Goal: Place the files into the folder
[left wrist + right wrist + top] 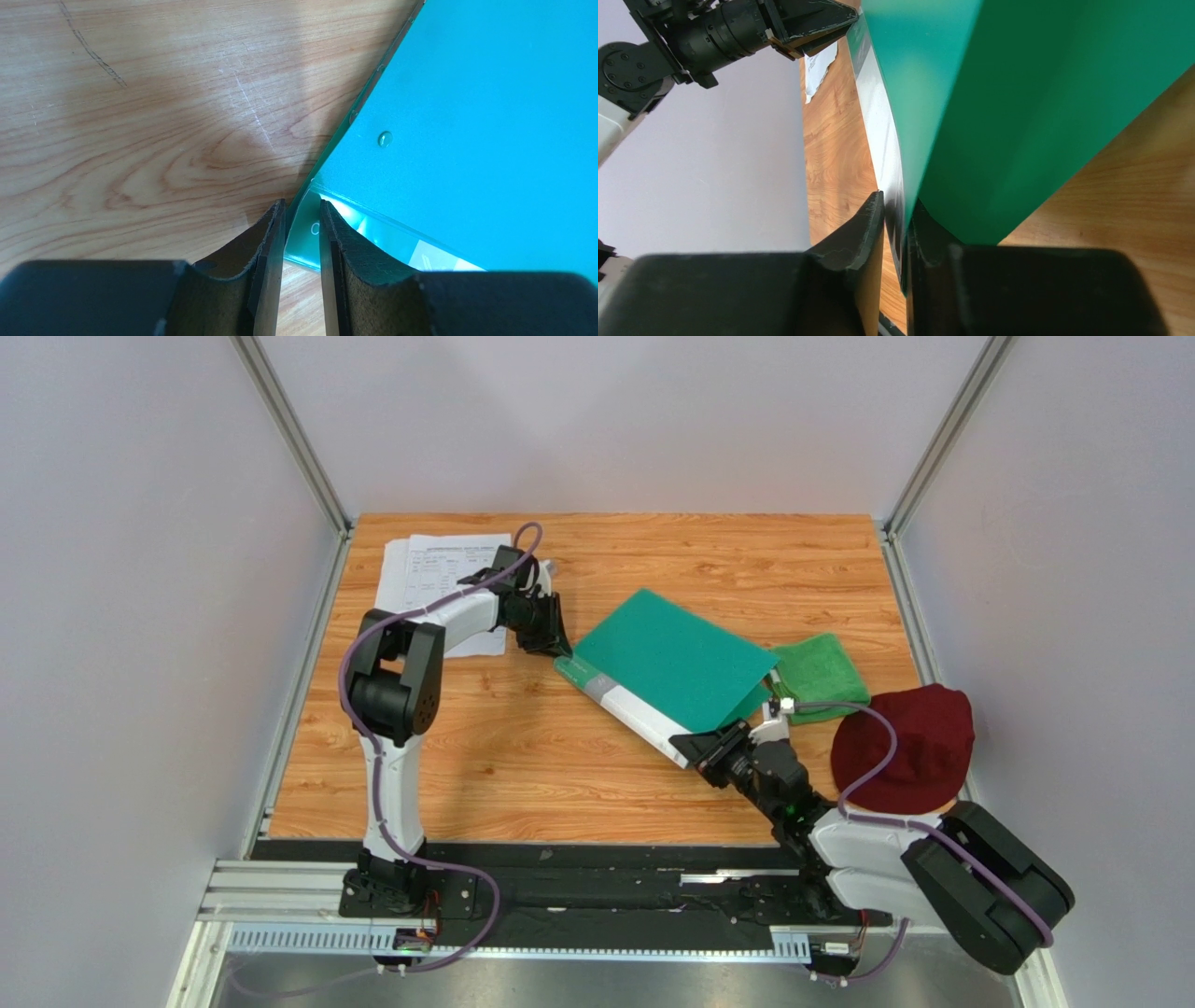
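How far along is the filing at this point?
Nothing filed yet: the files lie at the far left, outside the folder. In hand: the left gripper and right gripper each pinch an end of the folder's spine. To do: open it and slide the files in.

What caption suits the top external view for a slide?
Left end effector and right end effector pinch the folder by its spine; files lie far left on the table.

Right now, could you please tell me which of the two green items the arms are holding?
The flat teal-green folder with the white spine strip: both arms' jaws pinch its spine ends. The smaller bright green cloth lies ungripped beside it.
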### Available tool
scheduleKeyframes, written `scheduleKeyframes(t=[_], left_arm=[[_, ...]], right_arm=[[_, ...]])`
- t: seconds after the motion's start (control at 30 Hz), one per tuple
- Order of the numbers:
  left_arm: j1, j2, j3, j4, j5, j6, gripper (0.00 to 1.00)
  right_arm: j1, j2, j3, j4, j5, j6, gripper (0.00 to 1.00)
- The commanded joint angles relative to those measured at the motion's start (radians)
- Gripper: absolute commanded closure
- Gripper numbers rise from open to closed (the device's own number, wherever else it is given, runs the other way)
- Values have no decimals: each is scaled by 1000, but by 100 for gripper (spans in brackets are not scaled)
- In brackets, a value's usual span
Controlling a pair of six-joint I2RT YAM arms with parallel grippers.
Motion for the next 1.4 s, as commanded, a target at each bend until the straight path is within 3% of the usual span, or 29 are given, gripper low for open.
scheduleKeyframes(t=[0.0,0.03,0.13,0.27,0.4,0.53,0.73,0.87,1.0,1.13,1.27,1.37], left_arm=[[-33,-33,-38,-110,15,6,67],[-33,-46,-32,-117,2,9,64],[-31,-110,22,-179,-37,13,46],[-28,-271,114,-296,-160,-58,1],[-17,-455,194,-371,-164,-227,1],[-13,-541,185,-324,63,-519,1],[-28,-696,-52,30,105,-877,1],[-55,-595,136,-203,65,-857,1],[-115,-535,344,-337,-28,-814,1],[-155,-541,333,-411,-123,-812,1],[-186,-523,290,-443,-119,-800,1],[-207,-530,264,-471,-156,-768,9]], right_arm=[[-1,18,55,70,-5,-233,87],[0,-1,89,10,-16,-293,99],[9,-82,182,-170,-27,-505,100],[69,-159,296,-389,70,-795,100],[143,-185,354,-489,167,-1010,100],[197,-162,367,-482,278,-1122,100],[285,-99,385,-456,404,-1255,100],[347,-64,400,-457,484,-1358,100],[393,-35,420,-454,544,-1394,100],[436,-25,429,-439,568,-1412,100],[465,2,437,-431,614,-1432,100],[483,7,440,-419,647,-1449,100]])
